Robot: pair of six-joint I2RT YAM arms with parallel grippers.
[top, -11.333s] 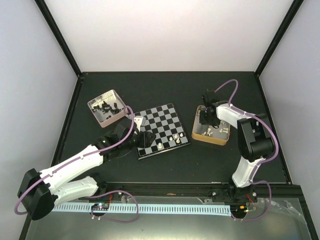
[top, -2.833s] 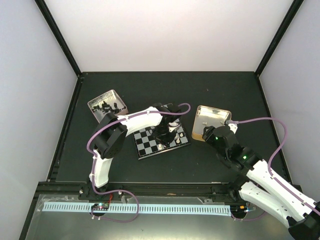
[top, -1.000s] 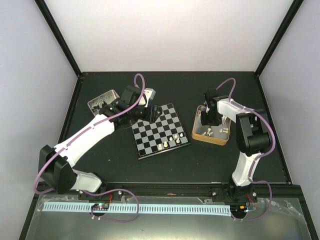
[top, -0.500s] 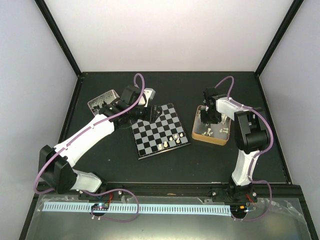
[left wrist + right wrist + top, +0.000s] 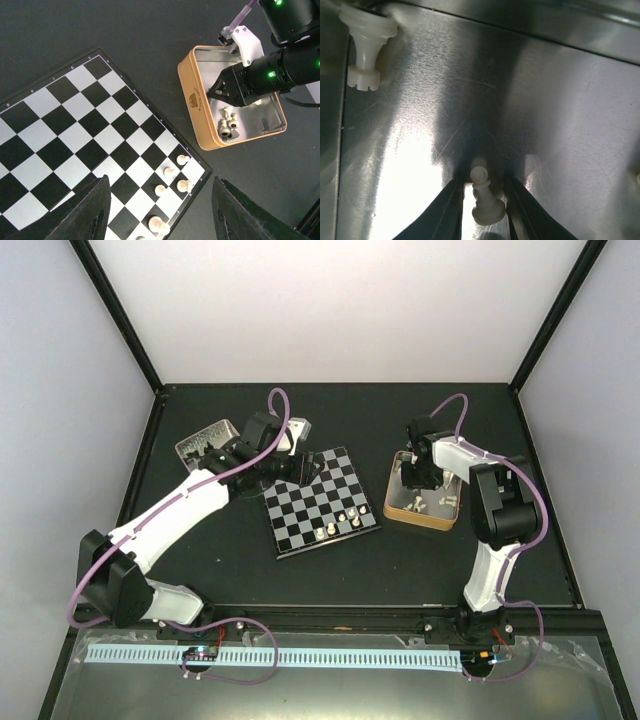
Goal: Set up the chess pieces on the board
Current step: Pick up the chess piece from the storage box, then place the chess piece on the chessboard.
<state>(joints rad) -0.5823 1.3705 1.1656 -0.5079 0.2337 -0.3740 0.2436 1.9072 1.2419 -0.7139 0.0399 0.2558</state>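
Right claw (image 5: 483, 184) brackets a white pawn (image 5: 487, 207) in the tin (image 5: 192, 102); gripped or not, I can't tell. It looks light and slick, so pinch its waist. Left claw (image 5: 160, 186) gapes.

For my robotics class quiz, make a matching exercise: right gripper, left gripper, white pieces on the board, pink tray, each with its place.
1 right gripper
2 left gripper
3 white pieces on the board
4 pink tray

A left of the board
B in the tan tin, astride a white pawn
C near-right corner squares
D open above the board

Pairs: 1-B, 2-D, 3-C, 4-A
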